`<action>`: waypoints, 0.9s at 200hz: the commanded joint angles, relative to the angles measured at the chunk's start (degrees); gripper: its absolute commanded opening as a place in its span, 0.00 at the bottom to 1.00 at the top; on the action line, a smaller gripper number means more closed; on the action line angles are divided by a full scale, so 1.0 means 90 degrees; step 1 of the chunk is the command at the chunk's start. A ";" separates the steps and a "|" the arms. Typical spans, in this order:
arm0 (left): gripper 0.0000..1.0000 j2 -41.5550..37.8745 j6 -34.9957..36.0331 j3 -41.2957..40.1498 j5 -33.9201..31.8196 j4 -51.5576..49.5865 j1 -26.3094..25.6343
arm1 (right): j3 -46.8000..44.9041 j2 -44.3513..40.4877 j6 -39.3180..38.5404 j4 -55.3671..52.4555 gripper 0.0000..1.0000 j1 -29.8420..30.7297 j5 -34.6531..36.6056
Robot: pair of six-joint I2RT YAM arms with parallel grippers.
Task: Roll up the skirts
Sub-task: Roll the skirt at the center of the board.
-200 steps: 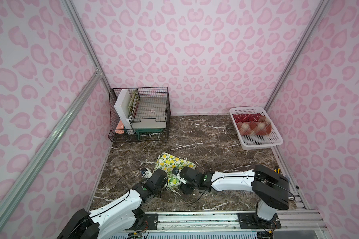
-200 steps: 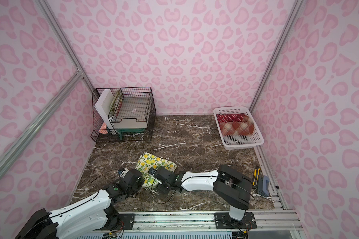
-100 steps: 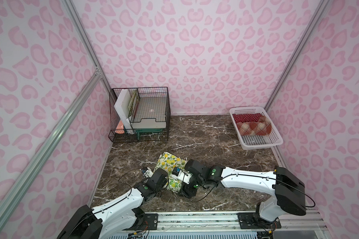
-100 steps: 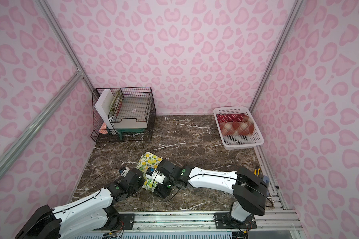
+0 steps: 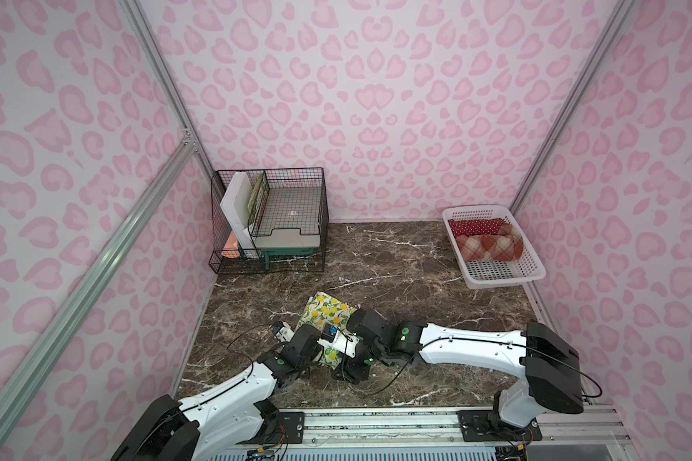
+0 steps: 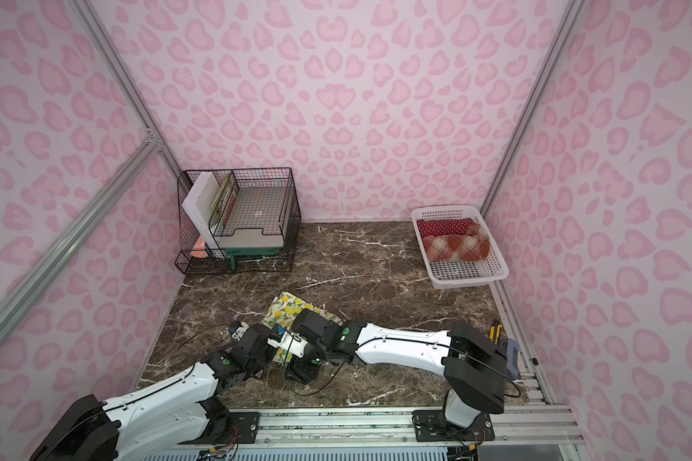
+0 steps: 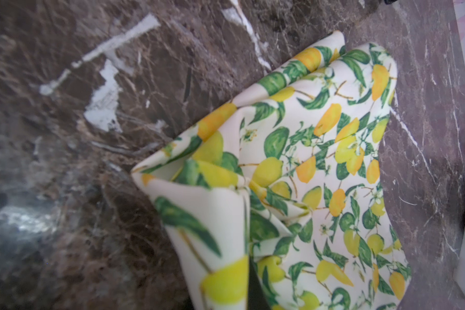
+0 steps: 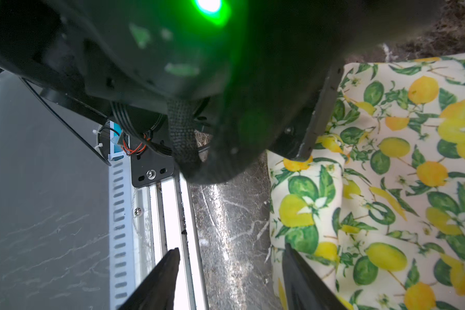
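cream lemon-print cloth skirt (image 5: 328, 315) lies partly folded on the dark brown marble worktop (image 5: 396, 271), lower centre in both top views; left gripper (image 5: 318, 351) clamped on its lower edge, fold tented up in the left wrist view; right gripper (image 8: 230, 257) has its fingers apart, one over the skirt's edge, holding nothing; red polka-dot skirt (image 5: 476, 226) and rust plaid skirt (image 5: 488, 247) are rolled, touching, in the white perforated plastic basket (image 5: 504, 277), right of frame.
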 commanded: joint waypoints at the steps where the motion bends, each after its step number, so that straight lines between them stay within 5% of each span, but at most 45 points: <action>1: 0.00 0.0034 0.0054 -0.0006 0.0020 -0.0272 -0.0050 | -0.0058 0.0242 -0.0090 0.0409 0.66 -0.0013 0.0268; 91: 0.00 -0.0181 -0.0007 -0.0132 -0.0004 -0.0116 -0.0055 | -0.0913 0.0434 0.0187 0.1495 0.66 -0.0268 0.0315; 180: 0.00 -0.0048 0.0023 0.0001 0.0114 -0.0062 -0.0055 | -0.0748 0.1437 0.0115 0.1035 0.72 -0.0093 0.1447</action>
